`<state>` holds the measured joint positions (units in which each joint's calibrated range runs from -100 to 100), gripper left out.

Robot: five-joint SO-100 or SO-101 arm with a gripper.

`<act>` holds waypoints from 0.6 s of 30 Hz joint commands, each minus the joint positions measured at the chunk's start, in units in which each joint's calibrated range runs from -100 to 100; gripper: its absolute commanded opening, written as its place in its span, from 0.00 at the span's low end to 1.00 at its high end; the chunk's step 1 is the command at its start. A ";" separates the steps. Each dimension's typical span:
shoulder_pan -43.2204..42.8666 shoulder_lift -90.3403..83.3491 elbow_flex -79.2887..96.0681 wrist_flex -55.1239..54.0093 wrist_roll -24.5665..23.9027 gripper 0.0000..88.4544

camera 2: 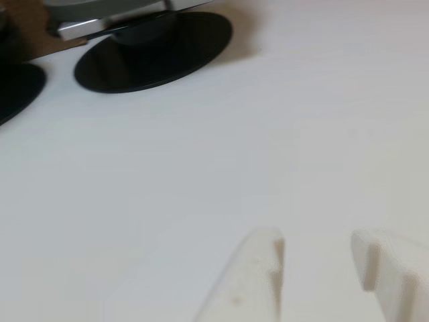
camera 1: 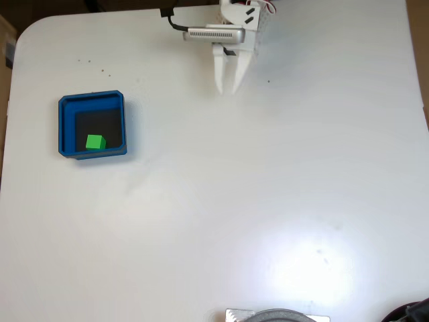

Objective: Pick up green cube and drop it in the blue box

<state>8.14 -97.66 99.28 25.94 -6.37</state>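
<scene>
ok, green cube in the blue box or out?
In. The green cube sits on the blue box floor, near its lower wall in the fixed view.

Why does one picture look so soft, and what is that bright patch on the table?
In the fixed view, lamp glare whitens the table near the bottom, yet the green cube in the blue box stays crisp. In the other view, the close gripper fingers are blurred and the black disc looks soft.

The fixed view is brightly lit from above; glare is seen on the table (camera 1: 301, 268). The other view is blurred and softly washed out.
</scene>
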 commanded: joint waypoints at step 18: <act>-9.51 -1.50 0.54 -1.03 0.34 0.05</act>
<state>-0.82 -97.74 99.28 25.94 -6.37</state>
